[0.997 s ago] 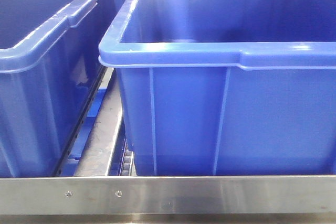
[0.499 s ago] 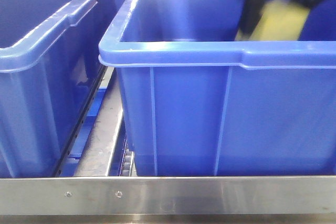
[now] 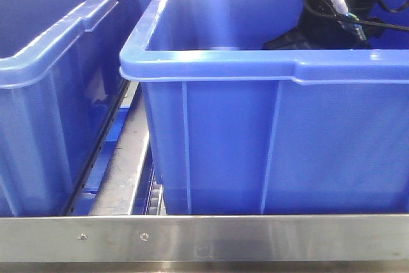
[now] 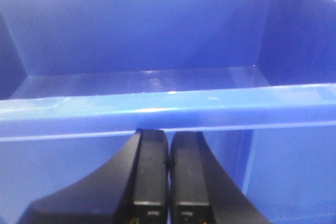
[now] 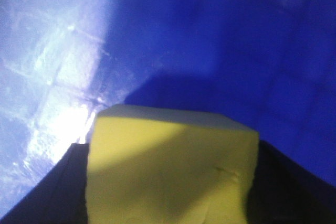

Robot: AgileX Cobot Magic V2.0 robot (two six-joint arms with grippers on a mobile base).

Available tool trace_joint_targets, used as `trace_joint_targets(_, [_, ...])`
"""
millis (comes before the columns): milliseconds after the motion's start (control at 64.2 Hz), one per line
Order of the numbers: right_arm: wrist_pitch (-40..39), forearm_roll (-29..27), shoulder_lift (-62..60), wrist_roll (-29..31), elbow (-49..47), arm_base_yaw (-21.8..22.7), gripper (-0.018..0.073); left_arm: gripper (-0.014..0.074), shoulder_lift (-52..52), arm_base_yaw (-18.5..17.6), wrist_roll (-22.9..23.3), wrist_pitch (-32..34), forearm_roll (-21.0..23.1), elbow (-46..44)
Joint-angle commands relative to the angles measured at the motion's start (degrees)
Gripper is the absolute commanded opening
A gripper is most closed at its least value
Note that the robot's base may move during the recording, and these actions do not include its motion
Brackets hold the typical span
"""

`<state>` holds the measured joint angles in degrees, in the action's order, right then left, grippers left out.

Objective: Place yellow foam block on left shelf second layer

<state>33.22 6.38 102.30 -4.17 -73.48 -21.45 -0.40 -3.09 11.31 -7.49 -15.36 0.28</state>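
Right gripper (image 5: pixel 168 203) clamps the yellow foam block (image 5: pixel 170 169) inside a blue bin (image 3: pixel 268 68).

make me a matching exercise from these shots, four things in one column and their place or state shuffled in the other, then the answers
Things:
1. yellow foam block
2. left gripper
3. right arm
4. metal rail

Place or state:
A. shut and empty, just outside a bin's near wall
B. runs across the front, below the bins
C. held between dark fingers over a blue bin floor
D. reaches down into the large blue bin, behind its front rim

Pairs: 1-C, 2-A, 3-D, 4-B
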Motion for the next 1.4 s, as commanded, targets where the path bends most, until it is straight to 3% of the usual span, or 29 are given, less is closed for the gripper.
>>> trace_joint_targets(0, [-1.3,0.3,-3.1,0.4,-2.7,-0.1,0.0639,0.0136,-0.8,-0.2,0.2,4.8,0.2,1.5])
trace_joint_targets(327, [1.0,-0.5,-6.3,0.3,-5.2,-0.1,0.0606,0.0136,-0.8,-0.2,0.2,4.8,0.2,1.5])
trace_joint_targets(405, [1.0,-0.7,-8.4,0.3,-4.7,-0.1,0.0557,0.0136,-0.8,-0.2,0.2,4.8,0.2,1.5])
trace_joint_targets(499, [1.0,-0.8,-12.1,0.3,-3.1,-0.1,0.0427,0.0136,-0.8,-0.2,0.2,4.8,0.2,1.5])
trace_joint_targets(639, [0.7,-0.9,-18.6,0.3,1.6,-0.1,0.0141,0.0136,-0.8,-0.2,0.2,4.8,0.2,1.5])
trace_joint_targets(717, [-0.6,-0.9,-22.6,0.3,5.1,-0.1,0.0041,0.0136,-0.8,-0.2,0.2,4.8,0.2,1.5])
trace_joint_targets(1386, [-14.5,-2.5,-65.1,0.2,41.2,-0.1,0.0055,0.0136,-0.8,-0.2,0.2,4.8,0.2,1.5])
